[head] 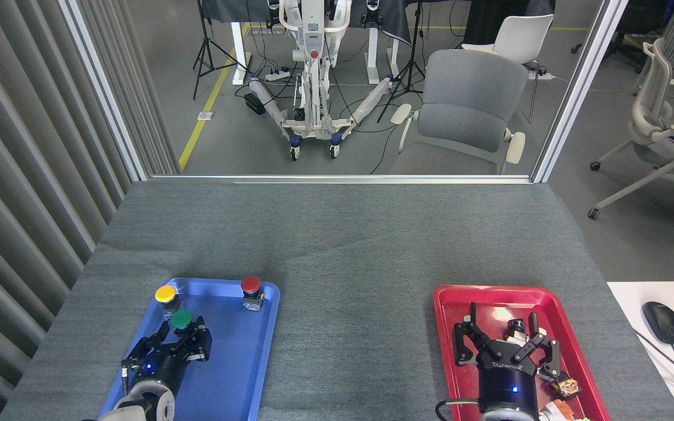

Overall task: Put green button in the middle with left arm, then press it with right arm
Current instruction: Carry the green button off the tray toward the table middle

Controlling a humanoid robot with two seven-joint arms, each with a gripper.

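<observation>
Sitting, green button (182, 319): on the blue tray (237, 362), lower left of the frame, below the yellow button (165, 293).
Left gripper (180, 338): fingers partly closed around the button's base (contact unclear).
Right gripper (504, 336): fingers wide, over the red tray (448, 351).
Bench (348, 245): middle stretch grey.

A grey felt-covered table (337, 234) carries a blue tray (243, 362) at left and a red tray (448, 345) at right, well apart.
</observation>
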